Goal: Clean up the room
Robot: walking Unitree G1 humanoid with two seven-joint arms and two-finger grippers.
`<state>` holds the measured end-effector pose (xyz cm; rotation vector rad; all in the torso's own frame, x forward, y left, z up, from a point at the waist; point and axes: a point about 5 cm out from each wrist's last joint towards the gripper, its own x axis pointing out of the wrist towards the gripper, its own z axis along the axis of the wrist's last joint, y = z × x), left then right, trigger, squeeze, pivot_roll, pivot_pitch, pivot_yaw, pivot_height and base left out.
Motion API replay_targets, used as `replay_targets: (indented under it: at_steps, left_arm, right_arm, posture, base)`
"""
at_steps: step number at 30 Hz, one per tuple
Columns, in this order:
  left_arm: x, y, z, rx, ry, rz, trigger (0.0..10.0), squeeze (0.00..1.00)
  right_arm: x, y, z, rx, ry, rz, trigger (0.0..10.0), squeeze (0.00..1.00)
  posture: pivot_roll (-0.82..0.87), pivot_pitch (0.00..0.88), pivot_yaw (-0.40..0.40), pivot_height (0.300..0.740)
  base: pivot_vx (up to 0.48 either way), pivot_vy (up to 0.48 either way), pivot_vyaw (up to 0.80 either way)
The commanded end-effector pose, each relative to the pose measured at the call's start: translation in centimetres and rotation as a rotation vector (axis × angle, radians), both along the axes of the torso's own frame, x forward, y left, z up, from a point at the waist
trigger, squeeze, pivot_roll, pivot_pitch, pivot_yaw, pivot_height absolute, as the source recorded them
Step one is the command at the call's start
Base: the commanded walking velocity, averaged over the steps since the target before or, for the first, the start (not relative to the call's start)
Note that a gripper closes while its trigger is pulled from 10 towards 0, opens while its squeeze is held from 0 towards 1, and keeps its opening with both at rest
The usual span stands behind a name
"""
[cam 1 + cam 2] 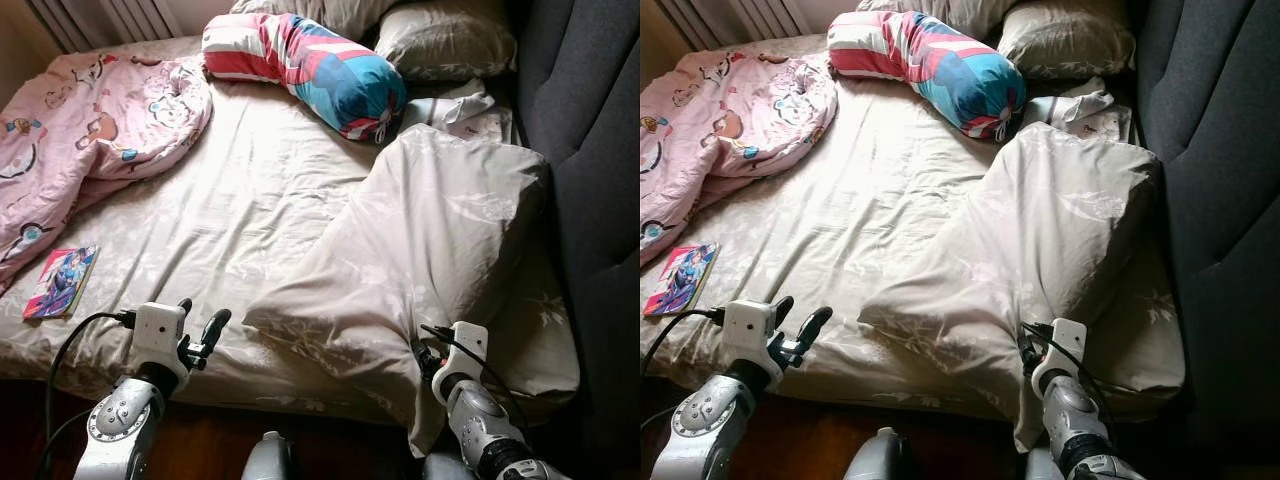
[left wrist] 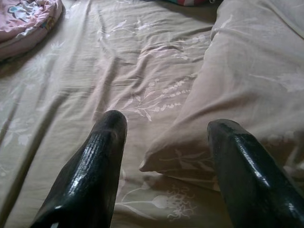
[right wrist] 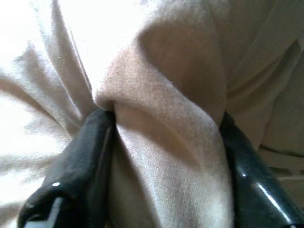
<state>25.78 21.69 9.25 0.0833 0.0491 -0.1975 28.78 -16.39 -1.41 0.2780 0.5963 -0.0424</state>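
Right wrist view showed the right end effector (image 3: 161, 156) clamped on a bunched fold of the beige pillow (image 1: 440, 230), cloth pinched between its two black fingers (image 3: 80, 161). In the head cameras that grip sat at the pillow's near edge, where the bedding spilled over the side of the bed (image 1: 250, 200). The pillow itself lay heaped against the dark headboard panel (image 1: 590, 150), covering the side of the mattress nearest that panel, its far end just short of a grey pillow (image 1: 445, 40).

The left end effector (image 1: 200, 325) hovered with fingers apart above the bare sheet, beside the pillow's near corner and not touching it.

The risk lay in the single pinch. Only one thick fold was held, and a sharp pull could have let the cloth slide free, or dragged one corner while the bulk stayed heaped. With one hand holding, the pillow was likely to twist rather than lie flat. A long sweep away from the pillow could also have caught the striped bolster (image 1: 310, 60) beyond it, or carried across to the pink quilt (image 1: 90, 120) and the comic book (image 1: 62, 282) lying well apart, near the bed's opposite edge.
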Motion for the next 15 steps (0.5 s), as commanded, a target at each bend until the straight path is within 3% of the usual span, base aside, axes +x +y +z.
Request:
replay_targets:
  at_steps: [1, 15]
  left_arm:
    - [-0.3, 0.2, -0.9, -0.002, 0.027, 0.023, 10.0, 0.0]
    - [0.5, 0.2, -1.3, -0.016, 0.021, 0.053, 10.0, 0.0]
  right_arm:
    - [-2.6, 1.2, -2.5, 0.012, 0.135, 0.047, 0.0, 0.0]
    - [-2.3, -0.3, -2.1, -0.027, 0.116, -0.009, 0.0, 0.0]
  posture:
    - [0.04, 0.204, 0.159, 0.661]
    - [0.01, 0.156, 0.136, 0.661]
  base:
    - [0.0, 0.0, 0.0]
    - [0.0, 0.0, 0.0]
